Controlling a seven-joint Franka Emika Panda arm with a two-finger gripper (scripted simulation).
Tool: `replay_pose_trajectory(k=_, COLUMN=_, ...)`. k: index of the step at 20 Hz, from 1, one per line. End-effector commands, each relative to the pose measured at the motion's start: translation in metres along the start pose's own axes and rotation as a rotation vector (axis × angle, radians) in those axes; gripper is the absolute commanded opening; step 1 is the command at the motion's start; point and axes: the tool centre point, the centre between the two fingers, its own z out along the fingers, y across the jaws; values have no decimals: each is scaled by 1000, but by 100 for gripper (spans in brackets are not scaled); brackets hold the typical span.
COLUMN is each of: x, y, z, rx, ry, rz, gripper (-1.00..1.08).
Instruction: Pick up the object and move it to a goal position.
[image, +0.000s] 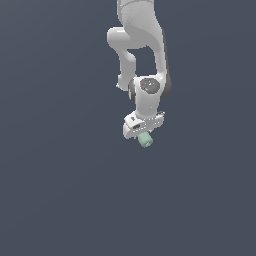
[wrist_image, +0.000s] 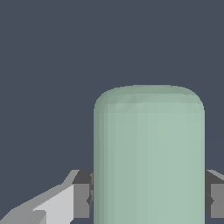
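The object (image: 145, 140) is a small pale mint-green short cylinder. In the exterior view it sticks out just below the white gripper (image: 143, 134), near the middle of the picture. In the wrist view the object (wrist_image: 148, 157) fills the space between the two fingers, and a grey finger pad (wrist_image: 82, 200) presses on each side of it. The gripper is shut on the object and holds it off the surface. The fingertips themselves are hidden behind the object in the exterior view.
The white arm (image: 142, 50) comes down from the top of the exterior view. Around it is only a plain dark blue-grey ground (image: 60, 190), with no other objects or edges in sight.
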Motion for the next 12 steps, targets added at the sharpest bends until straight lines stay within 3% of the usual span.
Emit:
replay_pose_trajectory(k=1, x=-10, y=14, z=-14, rx=0, ry=1, rz=1, gripper=-100)
replay_pose_trajectory(k=12, x=-69, y=99, z=-99, rx=2, ry=2, rz=0, gripper=-100)
